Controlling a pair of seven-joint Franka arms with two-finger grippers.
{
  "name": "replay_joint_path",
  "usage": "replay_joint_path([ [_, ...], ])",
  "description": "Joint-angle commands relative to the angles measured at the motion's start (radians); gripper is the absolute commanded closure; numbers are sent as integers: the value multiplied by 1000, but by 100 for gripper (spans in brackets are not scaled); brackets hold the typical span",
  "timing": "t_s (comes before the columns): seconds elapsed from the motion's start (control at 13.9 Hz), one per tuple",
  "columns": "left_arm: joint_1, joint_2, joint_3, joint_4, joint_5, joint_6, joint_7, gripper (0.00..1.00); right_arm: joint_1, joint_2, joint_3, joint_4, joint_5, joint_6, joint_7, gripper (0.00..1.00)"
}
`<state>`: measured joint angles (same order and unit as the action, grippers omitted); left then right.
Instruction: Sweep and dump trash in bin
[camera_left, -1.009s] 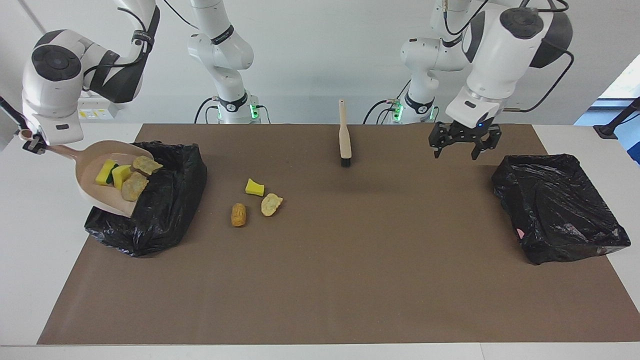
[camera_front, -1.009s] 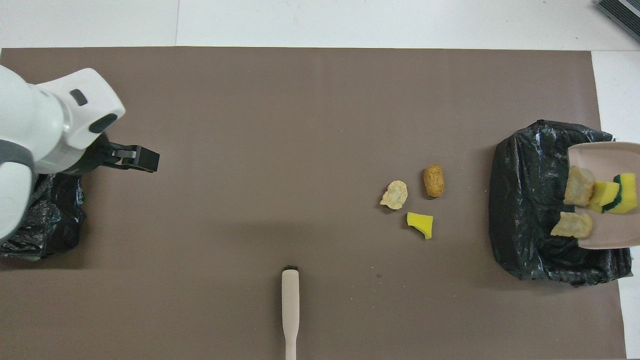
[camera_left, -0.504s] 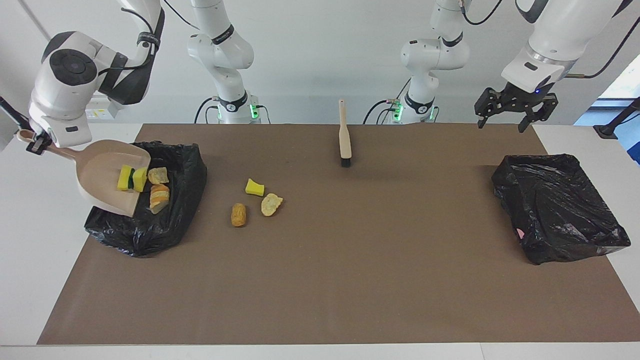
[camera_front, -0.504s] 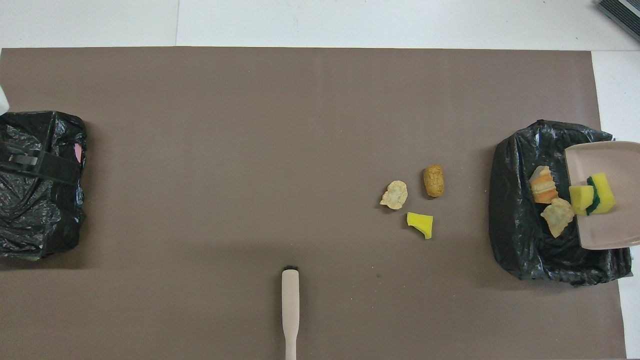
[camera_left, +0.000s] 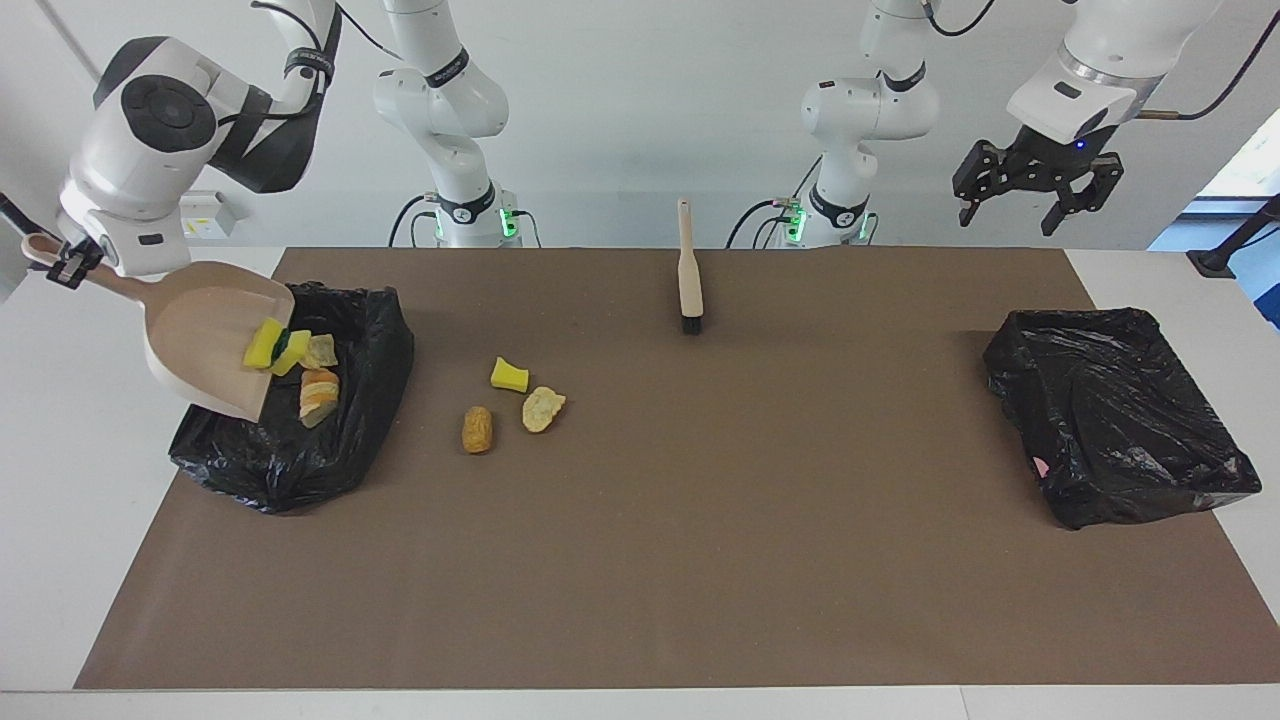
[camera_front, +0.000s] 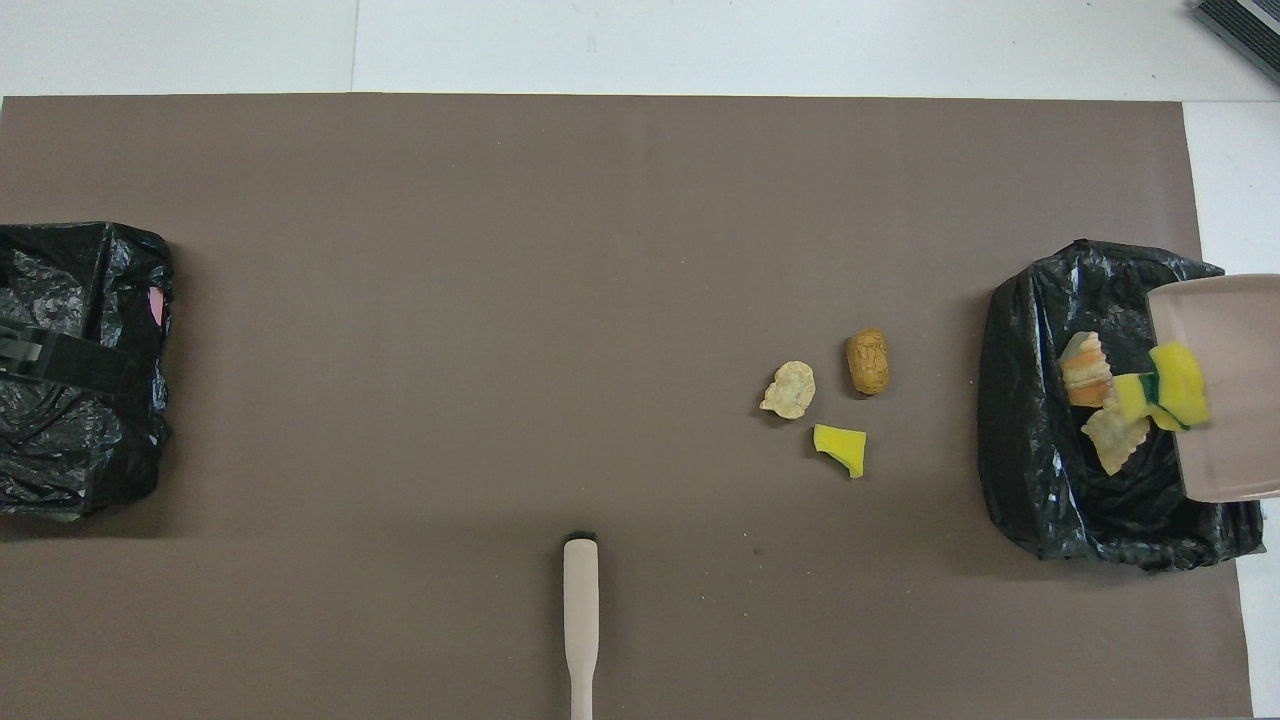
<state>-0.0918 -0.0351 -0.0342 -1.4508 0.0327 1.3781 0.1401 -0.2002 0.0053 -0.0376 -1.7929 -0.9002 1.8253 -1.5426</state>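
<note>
My right gripper (camera_left: 68, 268) is shut on the handle of the beige dustpan (camera_left: 200, 335), which is tilted over a black-bagged bin (camera_left: 300, 450) at the right arm's end of the table. Two yellow sponge pieces (camera_left: 275, 347) sit at the pan's lip (camera_front: 1165, 392). Two tan lumps (camera_left: 319, 385) lie in the bin (camera_front: 1030, 430). On the mat beside the bin lie three more bits of trash: a yellow chunk (camera_left: 509, 375), a tan lump (camera_left: 542, 408) and an orange-brown lump (camera_left: 477, 429). My left gripper (camera_left: 1030, 200) hangs open and empty, high up.
The beige brush (camera_left: 688, 270) lies on the brown mat near the robots, midway along the table (camera_front: 580, 620). A second black-bagged bin (camera_left: 1110, 415) stands at the left arm's end; the left gripper's dark fingers (camera_front: 60, 355) show over it from overhead.
The dustpan has tipped further: two tan lumps dropped into the bin and the sponges slid to the lip. The left gripper rose higher and moved over the second bin.
</note>
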Motion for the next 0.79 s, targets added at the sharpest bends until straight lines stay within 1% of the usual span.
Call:
replay_joint_path([
  [0.0,14,-28,-6,-36,1,-4,7,0,-4,-13,5,-6,-34,-4,19,100],
  [0.22,36,-26,-6,-34,-14,2,9,0,-4,-11,5,0,-43,-15,33,100],
  [0.36,40,-19,-1,-26,-24,7,9,0,-11,-16,4,15,-20,-24,79,100],
  [0.43,38,-19,-1,-26,-20,18,6,0,-15,-25,4,30,0,-49,84,100],
  [0.58,32,-23,3,-33,-20,19,7,0,-13,-42,-1,73,94,-93,76,100],
  [0.72,29,-23,4,-31,-20,19,6,0,-2,-50,7,107,144,-164,87,100],
])
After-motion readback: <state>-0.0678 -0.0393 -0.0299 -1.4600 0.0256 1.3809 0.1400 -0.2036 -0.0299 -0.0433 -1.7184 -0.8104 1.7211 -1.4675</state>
